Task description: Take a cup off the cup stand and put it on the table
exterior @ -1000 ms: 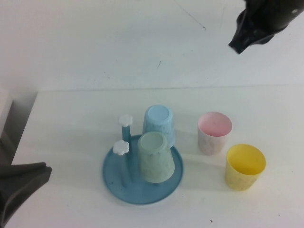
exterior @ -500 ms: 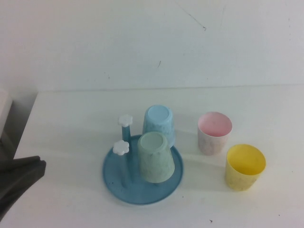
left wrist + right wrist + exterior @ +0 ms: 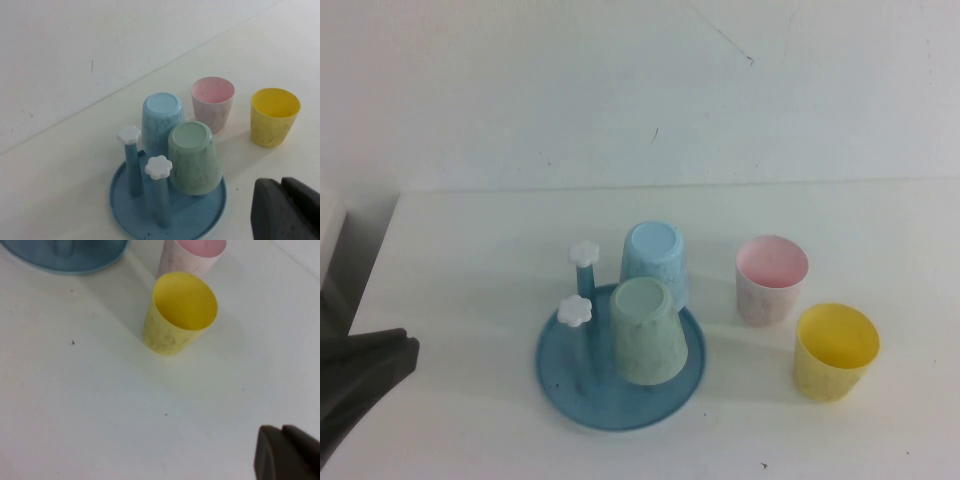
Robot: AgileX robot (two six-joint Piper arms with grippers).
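On the white surface [image 3: 470,250], just right of the cup stand [image 3: 560,385], the pink cup [image 3: 771,279] stands upright beside a yellow cup [image 3: 834,351], so the job looks finished; a blue cup [image 3: 654,258] and a green cup [image 3: 646,330] remain upturned on pegs. Left gripper [image 3: 355,385] sits at the near-left edge, jaws apparently together. Right gripper [image 3: 287,454] shows only a cropped tip, but its jaws are shut.

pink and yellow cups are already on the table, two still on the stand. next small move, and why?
Probably draw the left gripper back away from the green cup, upturned on the cup stand. It sits at the table's near-left edge, the closer arm; the right gripper shows only in its wrist view, near the yellow cup. The pink cup stands upright; the blue cup sits further back.
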